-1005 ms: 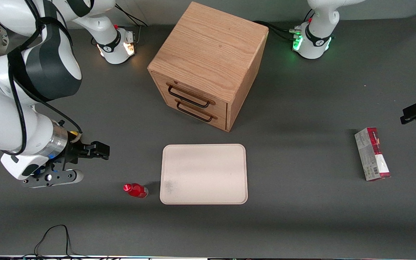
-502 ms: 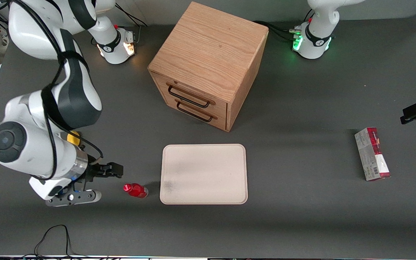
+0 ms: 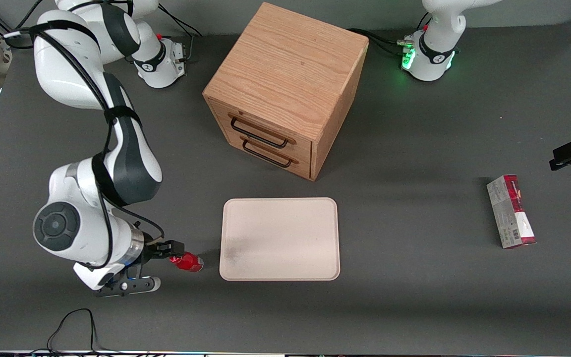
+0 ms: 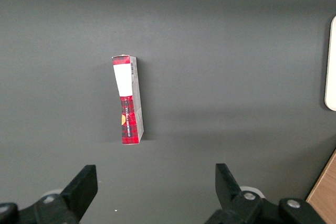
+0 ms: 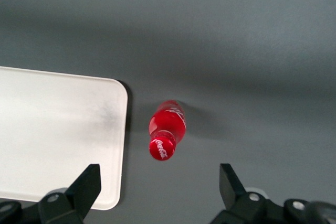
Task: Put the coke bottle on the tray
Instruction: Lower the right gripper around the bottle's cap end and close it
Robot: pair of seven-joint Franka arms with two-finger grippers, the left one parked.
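Since a second ago my right arm has swung down toward the front camera and in toward the coke bottle [image 3: 187, 261]; bottle, tray and carton haven't shifted. Table [image 3: 414, 307] is a flat dark grey matte mat, with a black cable loop [image 3: 72, 325] at its front edge and pale wall strip at the top of the front view.

My gripper [image 3: 159, 265] now hangs right over the bottle's cap end, toward the working arm's end of the table. Fingers spread wide, released, holding nothing; in the wrist view the two black fingertips [image 5: 86, 184] stand well apart with the bottle [image 5: 167, 129] between them and clear of both. I can't tell whether anything touches the cap in the front view.

Bottle: small, glossy red plastic, round red cap with white script, standing on the mat just beside the tray's short edge, not on it.

Tray [image 3: 279, 239]: flat cream-white rectangle, rounded corners, low rim, grey smudge at the corner nearest the bottle, bare.

Wooden drawer cabinet [image 3: 285, 89]: oak-grain box, two drawers with dark wire handles, farther from the front camera than the tray, turned at an angle.

Red-and-grey carton [image 3: 511, 211]: slim printed cardboard box lying flat, well apart toward the parked arm's end.
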